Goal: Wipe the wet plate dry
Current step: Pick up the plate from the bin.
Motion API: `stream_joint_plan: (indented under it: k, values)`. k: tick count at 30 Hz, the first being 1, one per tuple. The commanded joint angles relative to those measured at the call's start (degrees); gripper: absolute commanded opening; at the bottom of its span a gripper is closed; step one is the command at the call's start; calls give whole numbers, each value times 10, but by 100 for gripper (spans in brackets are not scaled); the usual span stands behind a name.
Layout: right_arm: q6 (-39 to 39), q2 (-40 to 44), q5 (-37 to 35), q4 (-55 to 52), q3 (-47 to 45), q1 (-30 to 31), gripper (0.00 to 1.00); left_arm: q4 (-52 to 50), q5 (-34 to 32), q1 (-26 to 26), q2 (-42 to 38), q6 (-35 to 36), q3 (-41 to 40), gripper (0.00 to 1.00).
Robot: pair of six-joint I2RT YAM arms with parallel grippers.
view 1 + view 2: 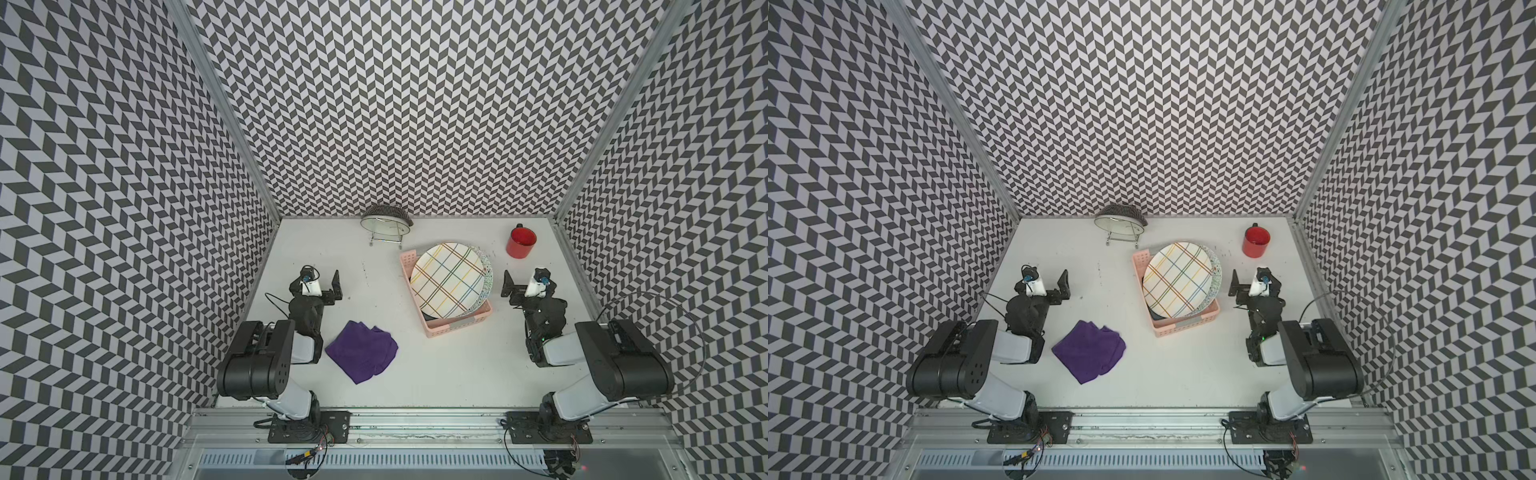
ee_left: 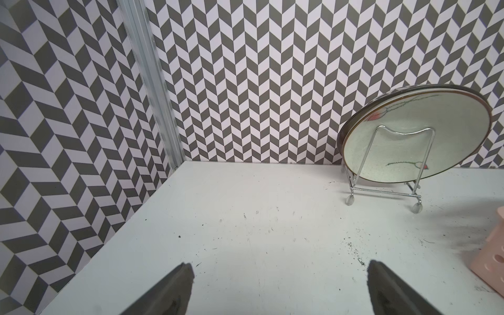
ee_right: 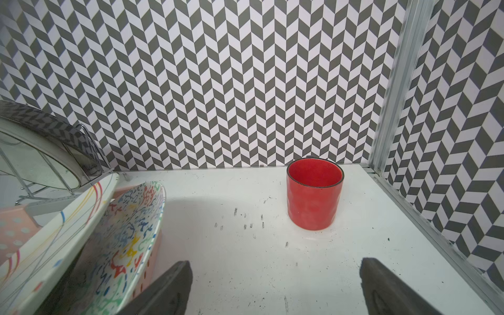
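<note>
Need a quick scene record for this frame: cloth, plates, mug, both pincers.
cloth: purple cloth, bunched on the table near the left arm, untouched
stand plate: pale plate leaning in a wire stand at the back wall; surface looks droplet-speckled
basket: pink basket holding a plaid plate over a squiggle-print plate, both tilted
mug: red mug, upright, back right corner
left pincer: open, empty, over bare table
right pincer: open, empty, beside the basket
</note>
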State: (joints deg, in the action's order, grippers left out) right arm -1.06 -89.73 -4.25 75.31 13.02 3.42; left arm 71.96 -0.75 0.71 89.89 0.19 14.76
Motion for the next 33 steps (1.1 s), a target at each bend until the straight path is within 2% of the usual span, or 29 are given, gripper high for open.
stream_joint_plan:
  k: [1,9,16,19,20,22,24,25,27,28,30,32,33]
  values:
    - [-2,-3,0,26,4,1,100,13,-1,-4,-1,1,-1,100]
    - [9,-3,-13,23,5,-3,100,12,0,-4,-1,1,-1,100]
    - [36,9,-80,27,2,-5,100,12,0,-3,-1,1,-1,100]
    - [33,27,-77,5,3,-4,100,12,-2,-4,-2,1,-2,100]
    - [31,40,-76,-26,11,-4,100,14,-16,-4,-2,-1,-2,100]
    - [47,117,-92,-154,58,0,100,-6,-65,-5,-33,-20,0,100]
    - [156,190,-119,-313,120,1,99,-110,-90,-11,-103,-23,24,100]
    - [210,225,-101,-415,163,1,100,-166,-111,-17,-139,-37,42,100]
    - [255,268,18,-589,245,1,98,-278,-125,-24,-208,-129,77,100]
    - [262,280,98,-654,276,5,94,-332,-116,-28,-235,-180,95,100]
    - [271,293,163,-745,312,32,87,-409,-62,-39,-272,-275,119,99]
    - [256,294,165,-812,332,81,85,-444,5,-67,-285,-352,132,98]
    - [242,291,137,-839,343,112,86,-454,29,-89,-287,-375,138,98]
